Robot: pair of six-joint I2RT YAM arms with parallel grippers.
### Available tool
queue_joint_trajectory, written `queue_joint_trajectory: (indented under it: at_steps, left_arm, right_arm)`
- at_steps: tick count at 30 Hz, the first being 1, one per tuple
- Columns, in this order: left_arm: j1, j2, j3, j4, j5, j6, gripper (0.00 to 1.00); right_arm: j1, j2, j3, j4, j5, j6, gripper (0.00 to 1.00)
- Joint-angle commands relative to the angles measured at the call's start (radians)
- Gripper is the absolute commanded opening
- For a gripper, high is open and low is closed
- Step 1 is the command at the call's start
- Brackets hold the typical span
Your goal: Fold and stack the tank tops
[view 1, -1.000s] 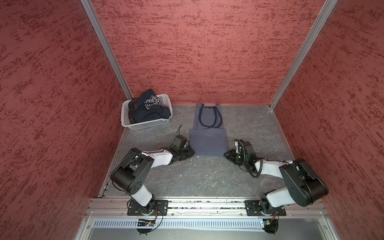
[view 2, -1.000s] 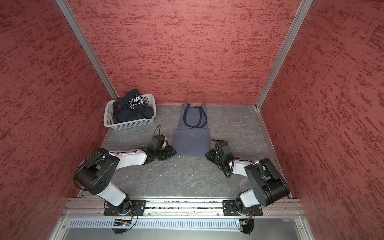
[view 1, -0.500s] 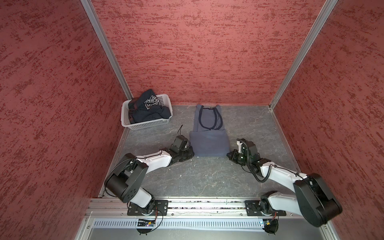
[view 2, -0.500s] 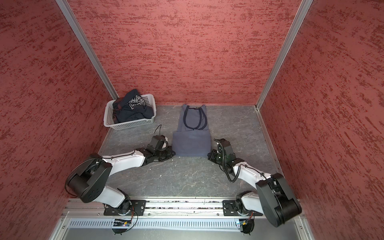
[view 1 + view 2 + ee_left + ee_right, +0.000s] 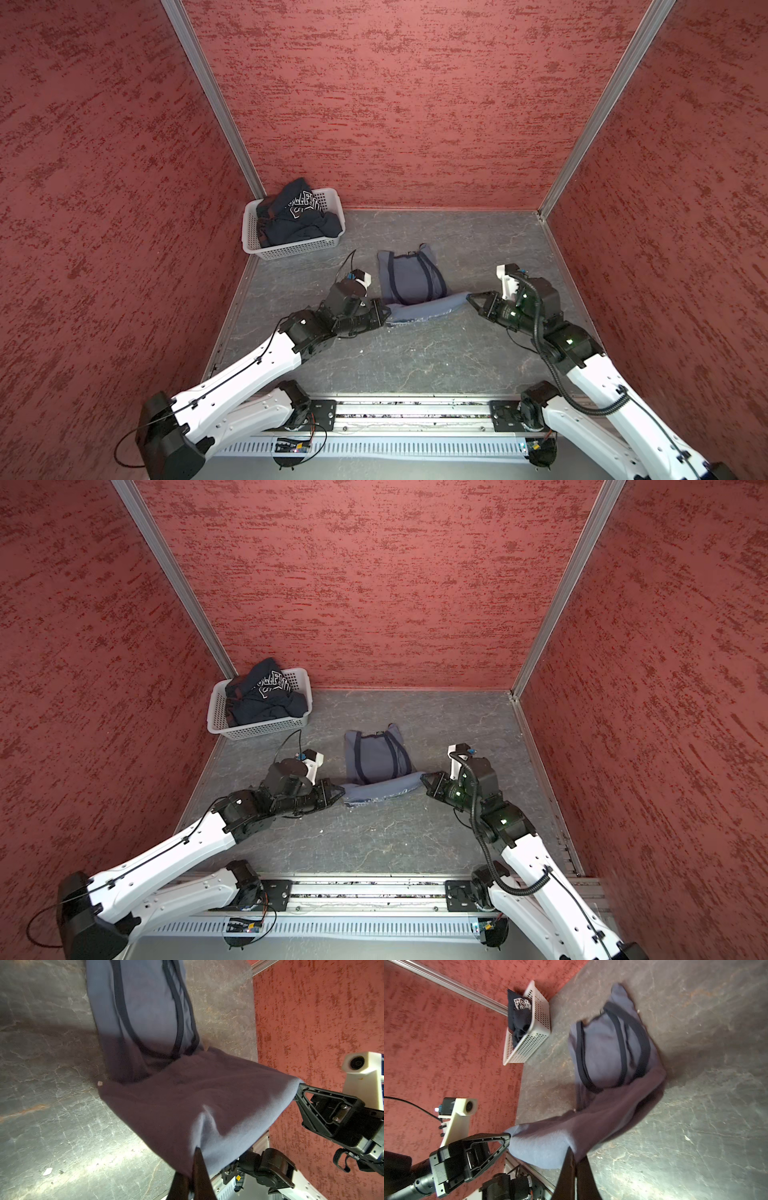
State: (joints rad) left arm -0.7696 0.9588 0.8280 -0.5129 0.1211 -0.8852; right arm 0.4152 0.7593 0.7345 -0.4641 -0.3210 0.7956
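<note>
My left hand [image 5: 385, 310], right hand [image 5: 470, 297] pinch grey tank top [image 5: 409, 277] hem corners tight. Unlike left wrist view, right wrist one catches basket [image 5: 529, 1047] with navy tank top [image 5: 519, 1020].

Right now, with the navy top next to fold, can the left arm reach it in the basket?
Probably not yet: the left gripper is shut on a corner of the grey-blue tank top. Once released, likely yes: bare floor leads to the basket, the navy top heaped above its rim.

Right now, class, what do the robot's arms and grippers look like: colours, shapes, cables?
The left arm and right arm: white shells, black joints. The left gripper and right gripper: black, triangular open frames. On the right arm, a ribbed black cable.
</note>
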Motion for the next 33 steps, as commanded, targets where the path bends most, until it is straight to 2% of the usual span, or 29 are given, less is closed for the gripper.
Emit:
queue_joint_trajectory:
  at_steps: [1, 7, 16, 17, 19, 22, 23, 26, 28, 31, 33]
  left_arm:
    - [0.033, 0.027, 0.094, -0.073, -0.041, 0.019, 0.00]
    - [0.183, 0.179, 0.173, 0.006, 0.030, 0.026, 0.00]
    - [0.353, 0.526, 0.301, 0.113, 0.126, 0.020, 0.00]
    - [0.373, 0.575, 0.325, 0.120, 0.145, 0.019, 0.03]
    - [0.405, 0.671, 0.382, 0.123, 0.168, 0.015, 0.16]
    - [0.448, 0.802, 0.482, 0.115, 0.161, 0.024, 0.31]
    - [0.463, 0.852, 0.526, 0.101, 0.158, 0.028, 0.40]
    - [0.485, 0.966, 0.683, 0.014, 0.136, 0.075, 0.57]
    - [0.480, 0.972, 0.716, -0.035, 0.094, 0.105, 0.63]
    - [0.449, 0.895, 0.634, -0.032, 0.007, 0.145, 0.72]
    - [0.422, 0.850, 0.571, -0.040, -0.039, 0.162, 0.73]
  right_arm:
    - [0.005, 0.078, 0.083, 0.002, 0.025, -0.027, 0.00]
    - [-0.012, 0.319, 0.221, 0.127, 0.048, -0.117, 0.00]
    - [-0.094, 0.753, 0.402, 0.277, -0.049, -0.176, 0.00]
    - [-0.104, 0.804, 0.422, 0.287, -0.056, -0.177, 0.00]
    - [-0.125, 0.902, 0.475, 0.303, -0.075, -0.193, 0.03]
    - [-0.148, 1.058, 0.587, 0.309, -0.076, -0.217, 0.27]
    - [-0.155, 1.109, 0.639, 0.300, -0.076, -0.235, 0.34]
    - [-0.162, 1.237, 0.800, 0.186, -0.012, -0.286, 0.48]
    - [-0.161, 1.244, 0.829, 0.142, 0.022, -0.318, 0.52]
    - [-0.150, 1.167, 0.726, 0.155, 0.052, -0.352, 0.58]
    - [-0.132, 1.106, 0.637, 0.160, 0.081, -0.373, 0.59]
